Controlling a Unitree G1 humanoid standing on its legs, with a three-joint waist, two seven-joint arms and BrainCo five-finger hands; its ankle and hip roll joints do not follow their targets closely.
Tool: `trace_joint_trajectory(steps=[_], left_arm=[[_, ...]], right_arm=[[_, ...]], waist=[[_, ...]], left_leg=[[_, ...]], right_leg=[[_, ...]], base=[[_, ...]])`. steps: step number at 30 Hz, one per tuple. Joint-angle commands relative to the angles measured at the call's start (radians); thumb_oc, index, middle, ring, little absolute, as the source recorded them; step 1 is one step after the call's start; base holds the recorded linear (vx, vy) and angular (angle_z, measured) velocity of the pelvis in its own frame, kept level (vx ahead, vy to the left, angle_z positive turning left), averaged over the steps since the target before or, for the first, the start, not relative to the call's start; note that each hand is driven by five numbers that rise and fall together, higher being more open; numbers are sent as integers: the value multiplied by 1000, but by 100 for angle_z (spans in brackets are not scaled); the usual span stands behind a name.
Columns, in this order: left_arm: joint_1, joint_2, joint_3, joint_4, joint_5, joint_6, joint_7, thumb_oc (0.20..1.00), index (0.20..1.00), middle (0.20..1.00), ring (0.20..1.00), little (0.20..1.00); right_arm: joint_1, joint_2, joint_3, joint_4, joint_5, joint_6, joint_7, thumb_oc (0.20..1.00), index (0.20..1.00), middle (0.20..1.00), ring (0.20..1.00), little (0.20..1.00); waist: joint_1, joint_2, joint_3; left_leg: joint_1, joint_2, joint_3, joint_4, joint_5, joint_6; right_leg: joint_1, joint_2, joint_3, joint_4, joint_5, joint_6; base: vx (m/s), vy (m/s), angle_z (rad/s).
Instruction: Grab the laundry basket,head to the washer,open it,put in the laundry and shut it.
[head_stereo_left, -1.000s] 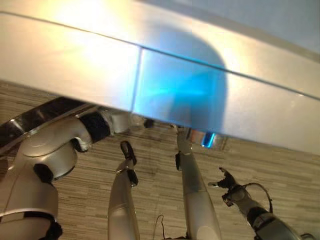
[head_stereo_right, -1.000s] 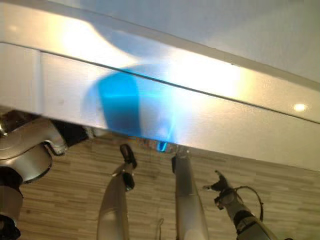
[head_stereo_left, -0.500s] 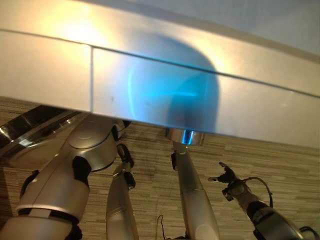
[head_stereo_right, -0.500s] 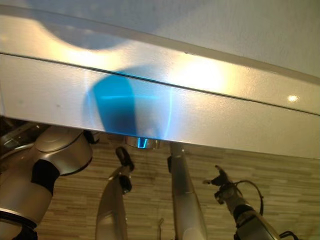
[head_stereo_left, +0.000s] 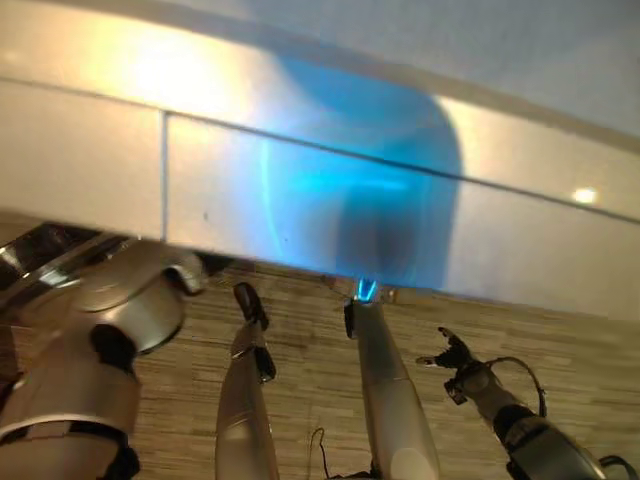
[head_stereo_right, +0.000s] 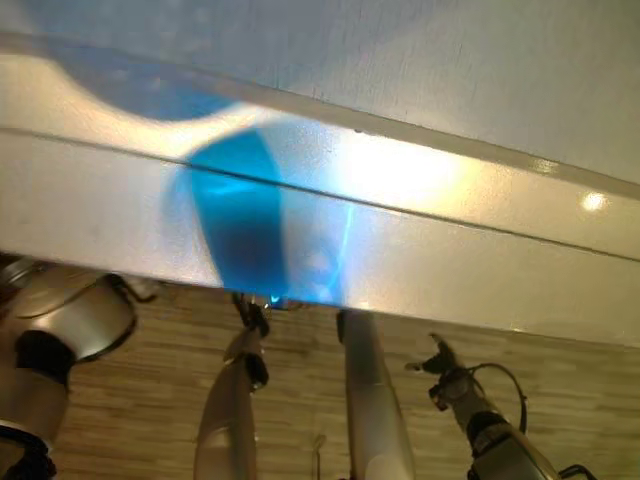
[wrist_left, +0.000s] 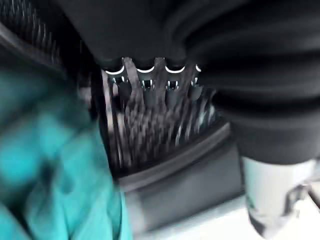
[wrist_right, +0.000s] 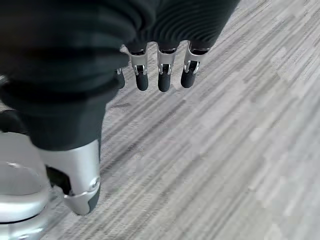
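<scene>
L hand is inside the washer drum. In the L wrist view you see its dark slatted wall directly past the fingers, w/ teal laundry (wrist_left: 50, 165) bunched inside. The fingertips run into the slats and are lost there, so you cannot tell whether they touch the drum wall or not. Judgement: the L hand reaches into the drum at the laundry.

R hand (wrist_right: 163, 80) is free. Fingers are straight and relaxed, thumb apart, nothing in them, hanging over the striped plank floor (wrist_right: 225, 150). In the head views it shows low on the R side (head_stereo_left: 455, 360), fingers splayed, well apart from the L hand. Prob. kept empty on purpose, since you need it for the washer door.

Pale glossy panel (head_stereo_left: 300, 180) w/ a seam and a blue sheen spans the upper head views, very close to the camera. It could be the washer casing or a counter edge; cannot tell which. The open washer door shows at the left edge.

Pose: L arm bent, elbow bulking at lower L of the head views. R arm extended down and out.

Judged stage: L hand in the washer at the laundry, door already open. Watch L arm clearance vs the washer opening.
</scene>
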Motion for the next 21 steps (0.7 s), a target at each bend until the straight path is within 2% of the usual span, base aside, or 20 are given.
trace_joint_trajectory(steps=[1,2,3,4,5,9,10,11,13,15,16,18,21], left_arm=[[160,164,344,-210,-19,-86,44,1000,1000,1000,1000,1000],[434,229,451,-360,-146,-117,-56,1000,1000,1000,1000,1000],[438,229,453,-362,-146,-117,-56,1000,1000,1000,1000,1000],[523,251,482,-392,-190,-119,-89,1000,1000,1000,1000,1000],[665,276,532,-435,-264,-115,-133,1000,1000,1000,1000,1000],[913,232,620,-482,-328,-107,-181,1000,1000,1000,1000,1000],[914,232,622,-483,-328,-107,-181,1000,1000,1000,1000,1000],[992,198,641,-500,-326,-101,-192,1000,1000,1000,1000,1000],[1032,182,658,-513,-325,-97,-199,1000,1000,1000,1000,1000],[1101,149,677,-522,-311,-87,-219,1000,1000,1000,1000,1000],[1102,149,678,-523,-311,-87,-219,1000,1000,1000,1000,1000],[1118,121,676,-511,-295,-77,-227,1000,1000,1000,1000,1000],[1114,108,671,-501,-282,-72,-228,1000,1000,1000,1000,1000]], right_arm=[[61,0,-83,-48,29,-5,-48,1000,1000,1000,1000,1000],[38,-13,-103,-51,21,11,-47,1000,1000,1000,1000,1000],[38,-13,-101,-51,21,11,-47,1000,1000,1000,1000,1000],[33,-21,-113,-51,17,16,-43,1000,1000,1000,1000,1000],[-100,3,-103,-54,27,53,-51,1000,1000,1000,1000,1000],[-181,-27,-104,21,37,48,-65,1000,1000,1000,1000,1000],[-182,-27,-104,21,37,48,-65,1000,1000,1000,1000,1000],[-242,-37,-108,58,46,51,-65,1000,1000,1000,1000,1000],[-269,-37,-104,72,49,49,-63,1000,1000,1000,1000,1000],[-336,-38,-105,106,62,52,-53,1000,1000,1000,1000,1000],[-337,-38,-104,107,62,52,-53,1000,1000,1000,1000,1000],[-373,-27,-94,122,65,54,-42,1000,1000,1000,1000,1000],[-395,-24,-100,134,74,57,-37,1000,1000,1000,1000,1000]], waist=[[36,35,12],[58,41,12],[59,44,13],[75,46,14],[110,60,9],[146,71,12],[145,71,12],[176,81,11],[185,86,12],[222,94,9],[221,94,10],[249,93,5],[258,91,2]], left_leg=[[73,6,-68,52,-76,40],[76,-2,-72,39,-62,41],[79,2,-73,41,-68,41],[80,0,-76,40,-67,42],[79,-4,-87,38,-64,43],[78,-10,-103,31,-53,43],[78,-10,-103,31,-53,43],[80,-17,-114,26,-48,44],[82,-21,-120,23,-46,45],[80,-29,-134,21,-43,46],[80,-29,-134,21,-43,46],[79,-36,-150,18,-39,47],[73,-41,-156,21,-39,48]], right_leg=[[73,-25,-18,-25,-120,91],[85,-33,-26,-28,-115,86],[88,-30,-27,-25,-121,86],[91,-32,-32,-23,-122,84],[98,-38,-38,-21,-124,82],[119,-52,-59,-19,-128,81],[119,-52,-59,-19,-128,81],[129,-59,-67,-17,-130,80],[136,-63,-73,-16,-131,80],[151,-71,-89,-17,-136,78],[152,-71,-89,-17,-136,78],[170,-81,-105,-17,-139,78],[176,-86,-114,-19,-141,77]], base=[[-8,6,11],[5,25,21],[1,24,33],[9,-21,34],[-4,-26,39],[-9,-34,41],[-7,-11,28],[-9,6,23],[-9,9,11],[-8,4,8],[-7,6,13],[-17,8,10],[-21,-1,13]])
